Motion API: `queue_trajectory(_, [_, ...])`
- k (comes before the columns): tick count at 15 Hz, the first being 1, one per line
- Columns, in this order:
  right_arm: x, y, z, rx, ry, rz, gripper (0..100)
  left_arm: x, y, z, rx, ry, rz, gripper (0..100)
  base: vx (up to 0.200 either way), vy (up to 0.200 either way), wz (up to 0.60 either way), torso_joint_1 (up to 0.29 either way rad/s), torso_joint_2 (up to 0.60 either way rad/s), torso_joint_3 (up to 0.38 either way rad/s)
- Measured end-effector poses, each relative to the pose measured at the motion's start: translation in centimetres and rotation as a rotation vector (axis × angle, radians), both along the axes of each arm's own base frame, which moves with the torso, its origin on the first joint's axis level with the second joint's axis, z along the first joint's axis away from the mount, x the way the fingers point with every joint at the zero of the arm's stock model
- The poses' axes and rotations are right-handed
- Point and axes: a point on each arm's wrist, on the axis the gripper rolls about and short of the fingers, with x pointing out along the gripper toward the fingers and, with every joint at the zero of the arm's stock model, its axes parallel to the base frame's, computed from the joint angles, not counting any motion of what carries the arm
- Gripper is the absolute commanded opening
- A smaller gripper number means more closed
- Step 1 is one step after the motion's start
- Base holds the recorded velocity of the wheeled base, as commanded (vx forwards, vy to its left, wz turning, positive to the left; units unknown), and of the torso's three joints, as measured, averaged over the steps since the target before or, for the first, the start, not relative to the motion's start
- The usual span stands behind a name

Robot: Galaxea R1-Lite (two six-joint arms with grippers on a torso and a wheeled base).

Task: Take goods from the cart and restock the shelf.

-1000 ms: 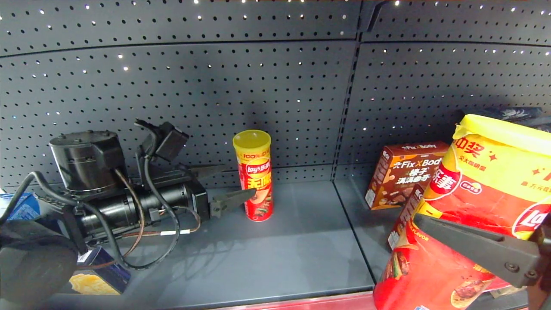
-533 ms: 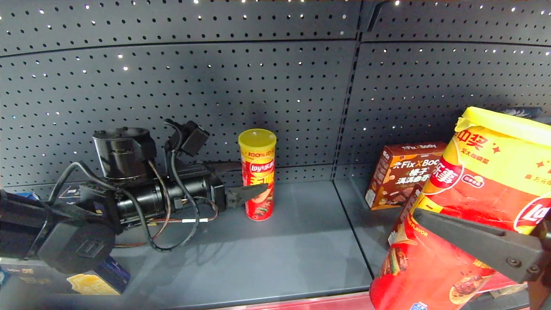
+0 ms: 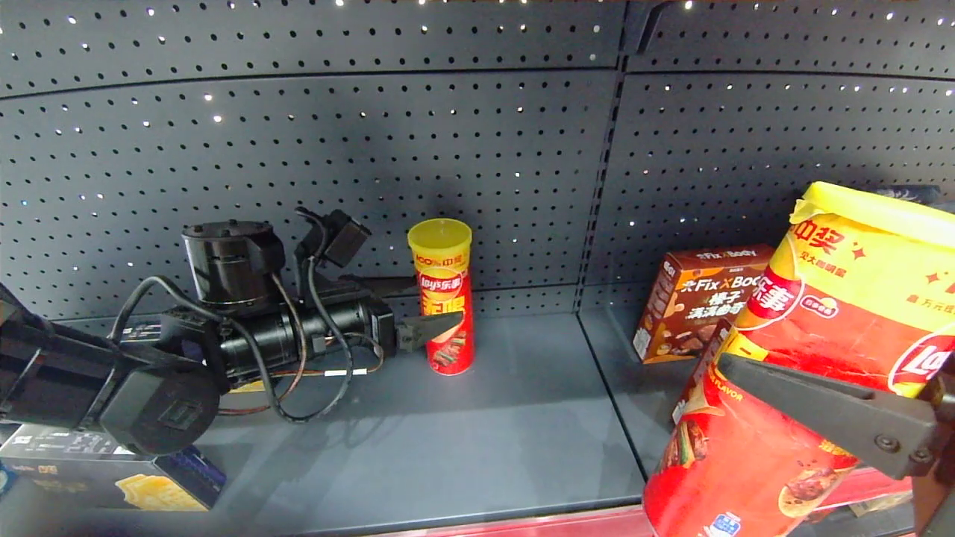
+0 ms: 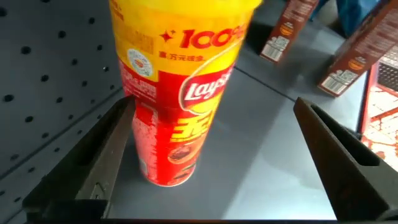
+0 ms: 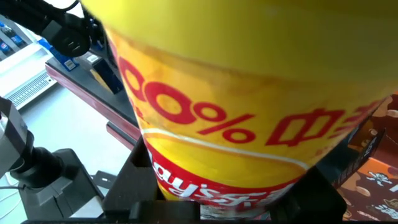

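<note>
A small red chips can with a yellow lid (image 3: 442, 298) stands on the grey shelf (image 3: 507, 440) close to the pegboard back wall. My left gripper (image 3: 439, 307) is open and straddles it from the left. In the left wrist view the small chips can (image 4: 180, 93) rests against one finger (image 4: 115, 155), while the other finger (image 4: 336, 162) stands well off. At the near right, my right gripper (image 5: 230, 190) is shut on a second red and yellow chips can (image 3: 828, 328), held in front of the shelf edge. One of its fingers (image 3: 821, 414) crosses that can.
Brown snack boxes (image 3: 697, 298) stand on the right shelf section, one partly behind the held can. A dark box with a yellow picture (image 3: 119, 470) lies at the shelf's front left, under the left arm. The shelf's middle is bare down to its red front edge (image 3: 522, 522).
My left arm has pushed rightward along the shelf, bringing its fingers around the small can. That can shifted slightly and turned. The right gripper's can wavered a little.
</note>
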Motion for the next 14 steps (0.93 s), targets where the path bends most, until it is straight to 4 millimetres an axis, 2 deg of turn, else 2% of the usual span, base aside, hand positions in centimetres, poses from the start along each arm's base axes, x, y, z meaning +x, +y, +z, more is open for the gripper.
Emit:
queue_trajectory(5, [0.0,0.0,-0.1,-0.004,0.002,0.000,0,0.9,1.9,0.9,-0.022,-0.072,0.055,100,0.000,0.000,0.00,0.000,0.00,0.000])
queue_trajectory(14, [0.0,0.0,-0.1,-0.003,0.002,0.000,0,2.7,0.4,0.8,-0.037,-0.091,-0.003,100,0.000,0.000,0.00,0.000,0.00,0.000])
